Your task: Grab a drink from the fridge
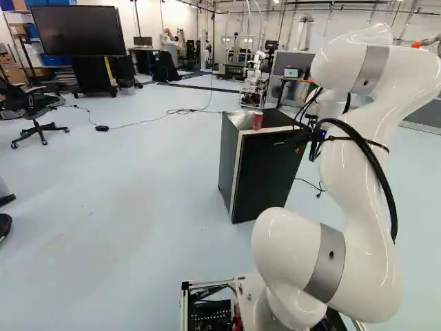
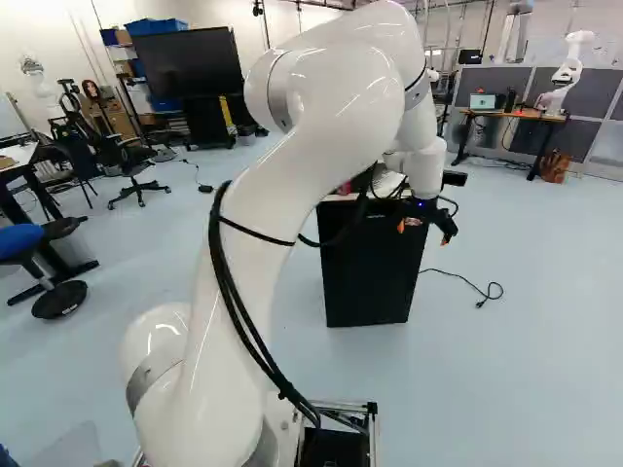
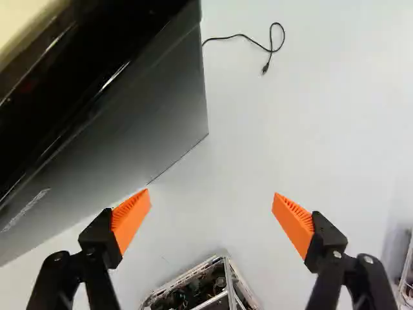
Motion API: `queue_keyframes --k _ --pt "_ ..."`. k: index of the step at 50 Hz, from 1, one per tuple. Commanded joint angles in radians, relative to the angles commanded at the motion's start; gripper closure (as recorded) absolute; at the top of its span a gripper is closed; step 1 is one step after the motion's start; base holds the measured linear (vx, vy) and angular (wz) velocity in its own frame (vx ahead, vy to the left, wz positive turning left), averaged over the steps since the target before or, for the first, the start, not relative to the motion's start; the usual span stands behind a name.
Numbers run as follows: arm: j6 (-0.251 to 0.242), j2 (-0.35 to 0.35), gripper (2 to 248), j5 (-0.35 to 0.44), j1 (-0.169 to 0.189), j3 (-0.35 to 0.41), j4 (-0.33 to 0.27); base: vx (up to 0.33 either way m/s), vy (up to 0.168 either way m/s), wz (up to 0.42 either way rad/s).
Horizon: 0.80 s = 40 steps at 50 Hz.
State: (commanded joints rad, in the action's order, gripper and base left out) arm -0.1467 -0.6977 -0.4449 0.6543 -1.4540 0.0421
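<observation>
The arm [image 1: 344,172] holds its tool [image 2: 422,233] wide, apparently beside the fridge [image 1: 265,176] bearing a red can [image 1: 258,121].

Around me a pale, smooth floor [image 1: 138,186] runs to white walls [image 2: 209,15]. At the left of my left base view I see a big dark screen [image 1: 79,30] and a black office chair [image 1: 31,107]. In my right base view a laptop [image 2: 482,101] sits on a wooden-topped desk [image 2: 532,116] by grey partitions [image 2: 599,92], with a blue-seated stool [image 2: 19,238] at the left.
</observation>
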Motion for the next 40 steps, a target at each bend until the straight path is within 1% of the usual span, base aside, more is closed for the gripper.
queue_keyframes --k 20,40 --pt "0.000 0.077 3 0.084 -0.023 0.116 0.000 0.000 0.000 0.000" --pt "0.000 0.145 3 0.178 -0.057 0.214 0.000 0.000 0.000 0.000"
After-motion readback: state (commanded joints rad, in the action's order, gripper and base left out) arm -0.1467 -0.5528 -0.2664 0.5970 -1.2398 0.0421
